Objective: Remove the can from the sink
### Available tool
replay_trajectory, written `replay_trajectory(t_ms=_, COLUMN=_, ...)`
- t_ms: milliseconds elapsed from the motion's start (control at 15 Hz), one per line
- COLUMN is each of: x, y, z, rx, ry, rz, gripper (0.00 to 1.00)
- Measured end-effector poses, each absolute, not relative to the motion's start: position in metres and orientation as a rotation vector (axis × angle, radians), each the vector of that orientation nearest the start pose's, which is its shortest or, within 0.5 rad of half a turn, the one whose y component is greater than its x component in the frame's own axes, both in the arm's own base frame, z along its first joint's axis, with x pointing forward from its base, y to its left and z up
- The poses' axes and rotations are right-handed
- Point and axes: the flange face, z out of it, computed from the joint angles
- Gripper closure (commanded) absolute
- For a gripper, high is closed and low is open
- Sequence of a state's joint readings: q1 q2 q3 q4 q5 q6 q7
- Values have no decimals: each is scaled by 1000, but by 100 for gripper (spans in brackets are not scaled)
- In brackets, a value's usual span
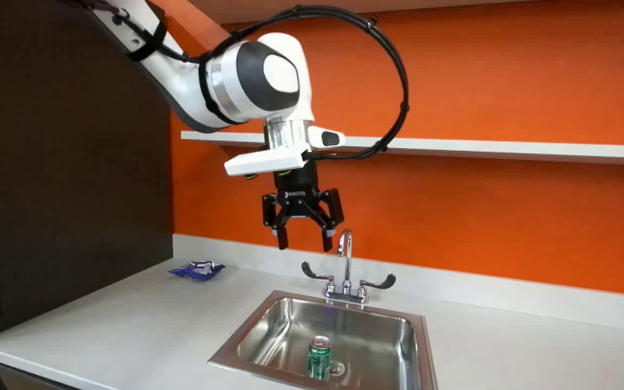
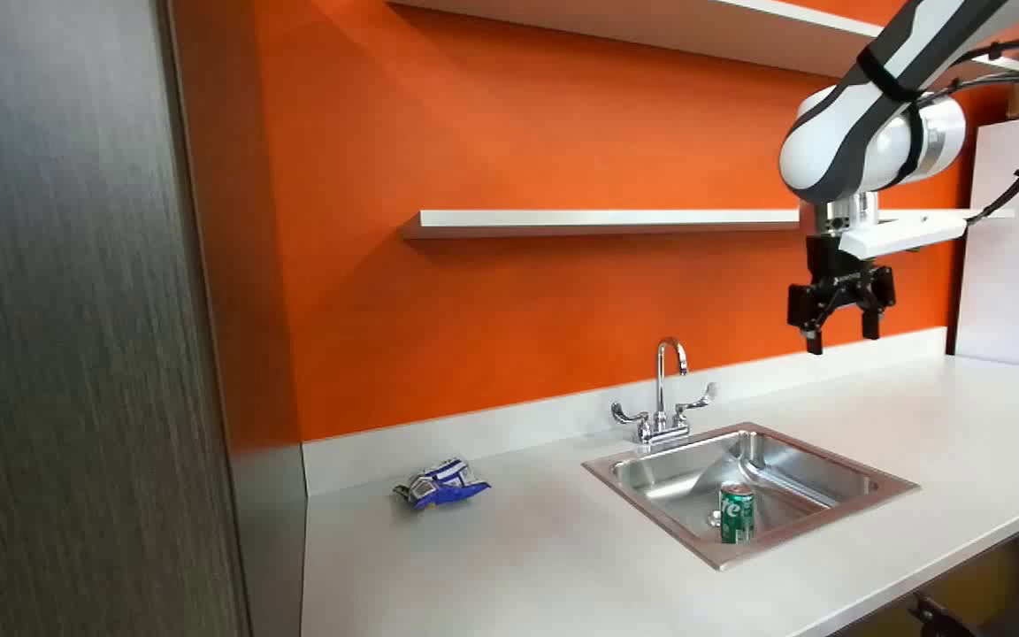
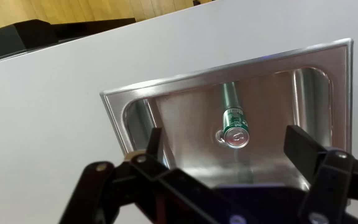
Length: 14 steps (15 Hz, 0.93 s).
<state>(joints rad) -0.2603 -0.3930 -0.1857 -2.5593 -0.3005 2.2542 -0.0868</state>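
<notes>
My black two-fingered hand [image 1: 305, 247] points downward, well above the white tabletop [image 2: 518, 575], fingers spread wide and nothing between them. The small green cylindrical drink can [image 2: 737, 513] with a silvery top stands upright in the rectangular stainless steel sink [image 1: 251, 326], just beside the round drain [image 1: 337, 369] and toward the tabletop's front edge, the one away from the orange wall [image 2: 545, 318]. Toward the back edge rises a chrome two-handled faucet [image 1: 347, 273]; a crumpled blue-and-white packet [image 2: 441, 485] lies near the back corner by the dark panel [image 1: 84, 162].

I take this as the approach: the can is untouched, nothing grasped yet. In the wrist view it shows between my fingers, a little off-centre; I cannot tell whether I am straight above it. The next move calls for lining up over the silvery top, then lowering straight down, one finger each side, with room kept from the steel walls. After that I should close around the can's body, raise it upright past the rim, and set it down on the tabletop, back from its front edge.
</notes>
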Motion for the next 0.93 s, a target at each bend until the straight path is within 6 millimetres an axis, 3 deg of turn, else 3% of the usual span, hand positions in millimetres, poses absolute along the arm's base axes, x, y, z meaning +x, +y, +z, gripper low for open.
replay_trajectory(t_ms=400, x=381, y=-191, z=397, rx=-3311, ry=280, rz=-99, gripper=0)
replay_trajectory(t_ms=600, x=396, y=-199, z=368, rx=-3304, ry=291, rz=-158, gripper=0)
replay_trajectory(t_ms=933, x=422, y=-210, z=298, rx=-3267, ry=345, rz=-221, gripper=0)
